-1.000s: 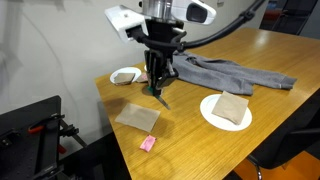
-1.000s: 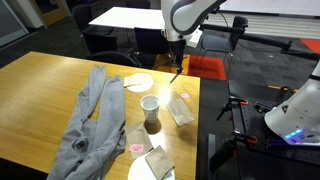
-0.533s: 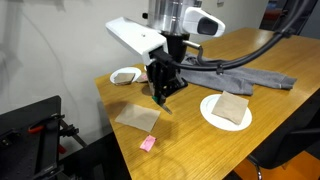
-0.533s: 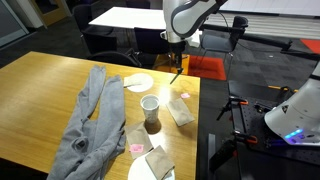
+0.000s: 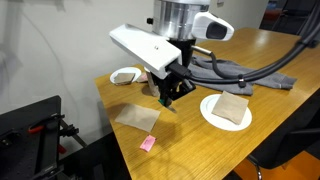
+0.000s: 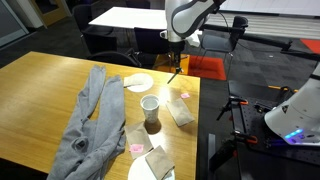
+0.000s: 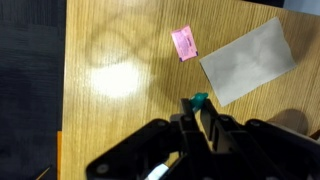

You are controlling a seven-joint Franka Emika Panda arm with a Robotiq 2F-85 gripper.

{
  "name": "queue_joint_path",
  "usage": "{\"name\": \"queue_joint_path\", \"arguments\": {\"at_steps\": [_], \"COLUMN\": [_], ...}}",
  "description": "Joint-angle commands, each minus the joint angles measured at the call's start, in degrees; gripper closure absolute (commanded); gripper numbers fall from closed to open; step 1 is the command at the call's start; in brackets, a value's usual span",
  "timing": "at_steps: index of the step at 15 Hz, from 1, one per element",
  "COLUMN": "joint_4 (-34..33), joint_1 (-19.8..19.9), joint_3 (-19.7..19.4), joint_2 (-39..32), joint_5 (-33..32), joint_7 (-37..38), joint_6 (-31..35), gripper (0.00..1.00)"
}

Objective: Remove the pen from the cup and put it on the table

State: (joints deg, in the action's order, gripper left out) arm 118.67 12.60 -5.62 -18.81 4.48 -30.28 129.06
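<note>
Green pen point(image 7: 199, 100), pink packets point(image 7: 183, 43), light-brown grained table point(image 7: 120, 60), grey cloth point(image 6: 85, 120), white plates point(image 5: 207, 108)

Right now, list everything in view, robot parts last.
pen: one, green, in the gripper
cup: one, greyish, mid-table
plates: two, white, each under a napkin
napkins: at least two, tan, this one near the edge, another on a plate
pink packets: two, one beside the flat napkin, one on another napkin
garment: one, grey, spread on the table
table: one, light-brown wood
gripper: one, dark, shut on the pen
</note>
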Motion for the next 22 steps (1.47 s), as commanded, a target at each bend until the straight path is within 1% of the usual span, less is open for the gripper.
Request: {"name": "queue_joint_path", "arguments": {"at_steps": [1,2,3,7,9,12,15,19,22], "joint_4": [-0.1,-0.1,-0.1,0.2,0.0,-0.6,-0.9,-1.0,-1.2], "joint_1": [0.6,0.7,0.9,2.3,3.8,6.4,8.3,9.1,9.3], "joint_3": [0.7,0.7,0.9,1.9,3.1,5.7,7.5,8.4,8.9], "joint_2": [0.0,0.0,0.0,-0.9,-1.8,-3.5,-5.3,-8.1,-9.8], "joint_5": [-0.3,-0.3,0.0,2.0,4.7,10.1,14.7,17.7,18.3], "joint_7": [0.2,0.2,-0.9,-4.9,-9.1,-18.1,-25.6,-31.0,-32.5], "joint_6": [-0.1,-0.1,1.9,9.0,11.0,11.9,12.7,14.8,15.5], "gripper": [0.85,0.85,0.96,0.96,0.96,0.96,0.96,0.96,0.96]}}
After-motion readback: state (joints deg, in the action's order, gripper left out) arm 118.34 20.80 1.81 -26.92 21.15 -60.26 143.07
